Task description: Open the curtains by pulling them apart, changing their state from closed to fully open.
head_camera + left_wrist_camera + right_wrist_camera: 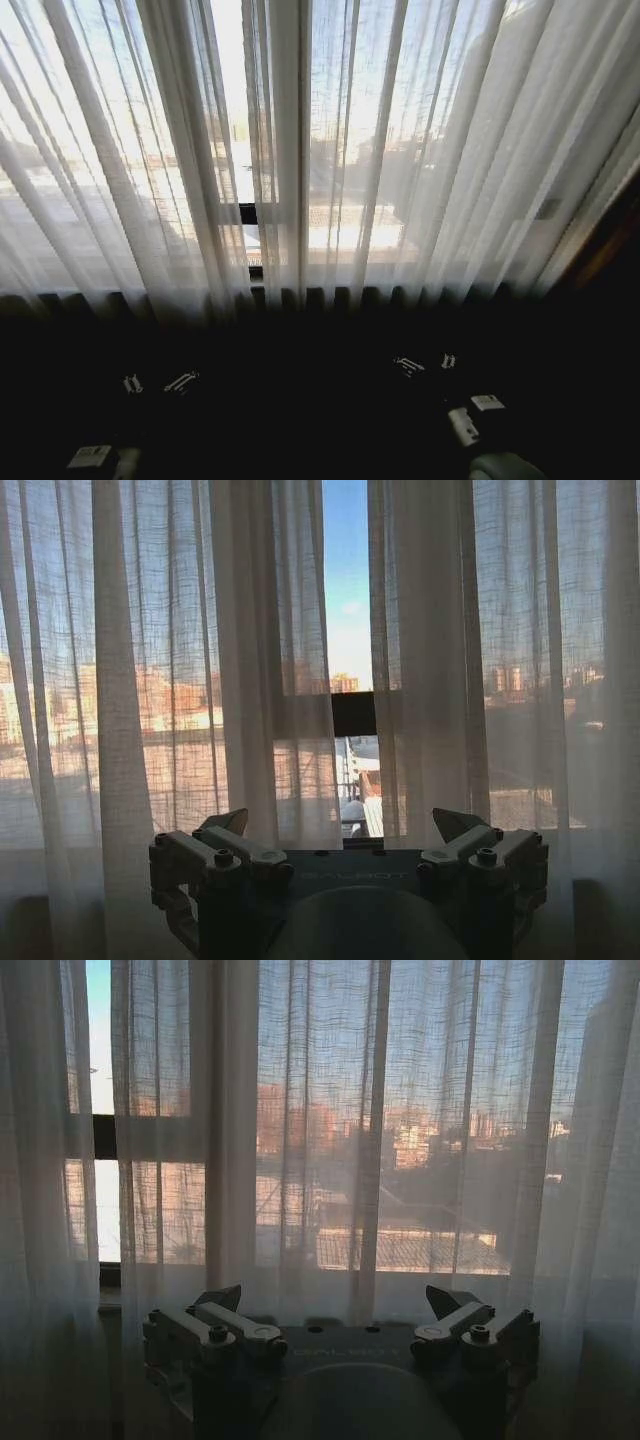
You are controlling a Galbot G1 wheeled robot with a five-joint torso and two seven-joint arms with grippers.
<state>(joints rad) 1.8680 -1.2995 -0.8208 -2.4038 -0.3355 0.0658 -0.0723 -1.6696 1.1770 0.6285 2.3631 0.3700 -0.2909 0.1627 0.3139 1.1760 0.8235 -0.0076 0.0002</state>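
Curtains (430,150) hung closed across the window, sheer white loose-weave fabric in long vertical pleats, hems just above the dark sill. A narrow gap stood between the two panels' inner edges, with a dark window frame bar (353,713) crossing it. Left gripper (342,825) sat low before the gap, fingers spread wide, holding nothing, short of the fabric. Right gripper (333,1300) likewise spread and unloaded, facing the right panel, clear of the cloth.

Dark window frame bar (354,713) crosses gap; city buildings (420,1140), blue sky (346,570) beyond.
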